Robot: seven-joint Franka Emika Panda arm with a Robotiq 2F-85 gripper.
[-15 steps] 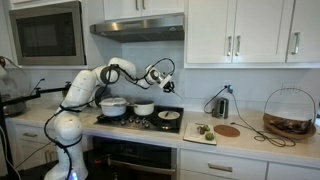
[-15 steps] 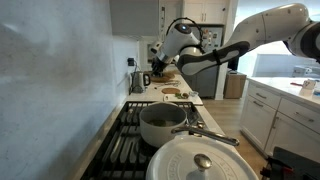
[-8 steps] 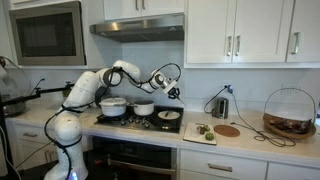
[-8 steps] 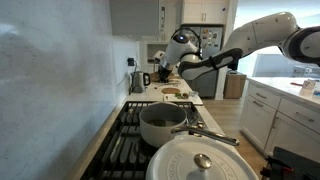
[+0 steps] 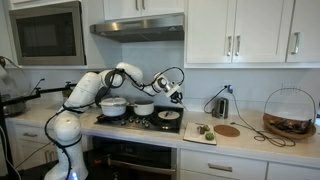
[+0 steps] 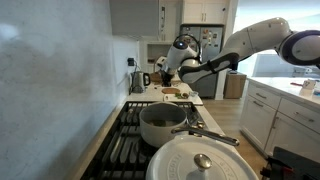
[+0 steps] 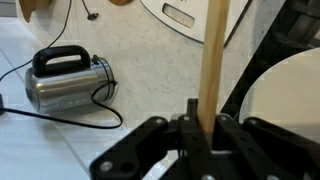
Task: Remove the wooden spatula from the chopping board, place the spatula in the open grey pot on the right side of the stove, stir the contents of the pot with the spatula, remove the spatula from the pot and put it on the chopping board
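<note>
In the wrist view my gripper point(image 7: 205, 132) is shut on the wooden spatula point(image 7: 213, 55), whose pale handle rises straight up out of the jaws. In an exterior view the gripper point(image 5: 175, 91) hangs over the right end of the stove, above the flat pale pan point(image 5: 168, 115). The small grey pot point(image 5: 144, 108) sits left of it, open. The chopping board point(image 5: 200, 131) lies on the counter right of the stove. From the stove's end, the gripper point(image 6: 167, 68) hangs well beyond the grey pot point(image 6: 163, 122). The spatula's blade is hidden.
A larger white pot point(image 5: 113, 106) stands at the stove's left, and its lid point(image 6: 200, 160) fills the near foreground from the stove's end. A silver appliance point(image 7: 65, 80) with a black cord sits on the counter. A round wooden board point(image 5: 228, 130) and a wire basket point(image 5: 289, 112) lie further right.
The gripper has moved down and rightward along the stove with the spatula still in its jaws. The pots and pan have not moved.
</note>
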